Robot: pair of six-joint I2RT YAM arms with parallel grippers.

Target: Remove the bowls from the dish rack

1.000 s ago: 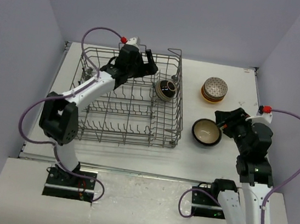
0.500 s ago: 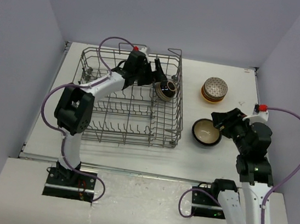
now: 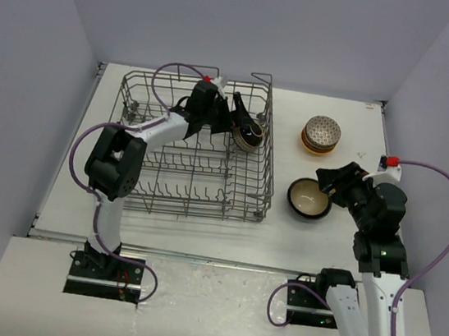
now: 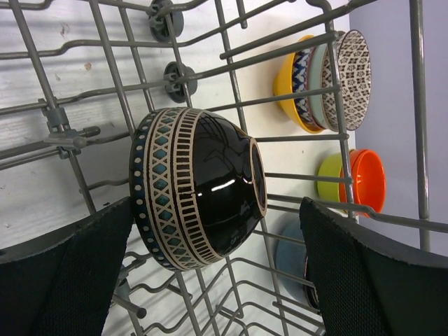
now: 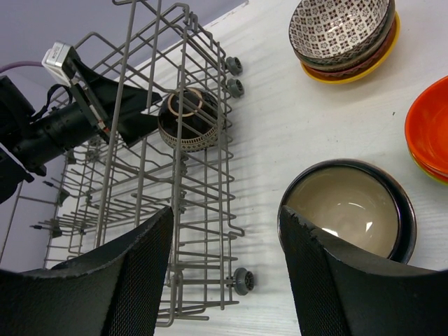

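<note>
I had the left gripper [image 3: 237, 120] reached deep into the dish rack [image 3: 269, 178], at its far right corner, with its jaws spread wide on either side of the black patterned bowl [image 4: 196, 189]. That bowl lay on its side among the tines, with its foot toward the rack's right wall. A gap showed between the foot and the finger on that side, so nothing was gripped.

Room was tight there, with wires of the right and far walls crossing close around the bowl. Nearer me the rack was rows of upright tines with open room above them.

Beyond the right wall, on the table [image 3: 323, 239], a stack [image 3: 321, 133] topped by a patterned bowl stood near the wall but apart from it. The right gripper [image 5: 225, 213] hung part open and empty over the black bowl with cream inside [image 5: 348, 210]. An orange bowl [image 5: 430, 129] sat close by at the right edge of that wrist view.
</note>
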